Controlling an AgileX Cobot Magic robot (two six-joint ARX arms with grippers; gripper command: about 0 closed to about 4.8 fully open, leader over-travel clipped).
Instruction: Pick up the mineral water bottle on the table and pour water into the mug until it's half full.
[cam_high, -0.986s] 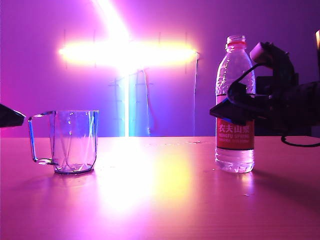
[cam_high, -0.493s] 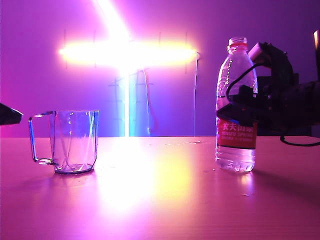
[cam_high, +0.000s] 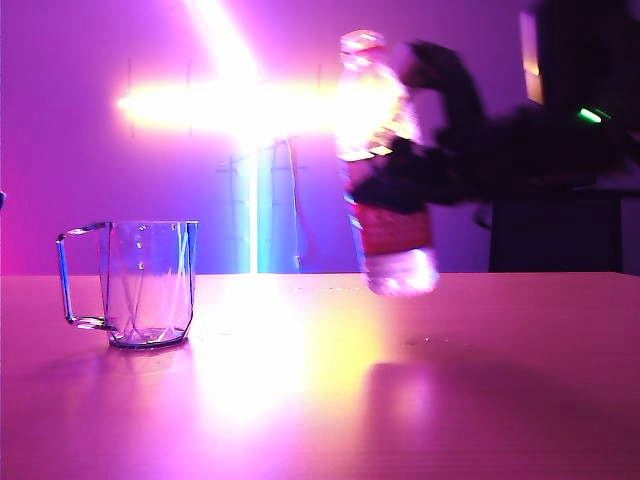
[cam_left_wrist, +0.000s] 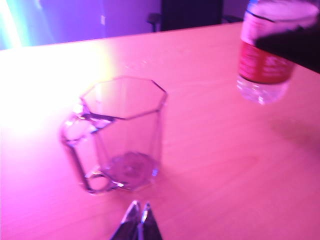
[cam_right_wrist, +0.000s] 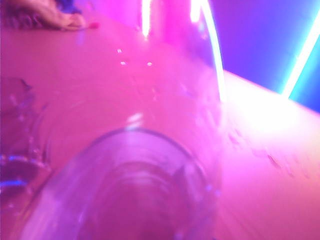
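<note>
The mineral water bottle (cam_high: 385, 215) is clamped at its label by the right gripper (cam_high: 400, 180) and held off the table (cam_high: 500, 400), right of the mug (cam_high: 148, 283), presumably for pouring. The left gripper (cam_left_wrist: 138, 223), fingers together and holding nothing, is kept just beside the mug, out of the way.

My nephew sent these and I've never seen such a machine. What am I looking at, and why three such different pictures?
It is a robot with two arms, each ending in a two-fingered tool. One picture comes from a camera facing the pink-lit wooden table; the other two come from cameras on the wrists. The clear faceted mug stands empty on the table. The right tool holds the clear ribbed bottle with the red label in the air, tilted. The left tool, its tips together, holds nothing and points at the mug from nearby.
</note>
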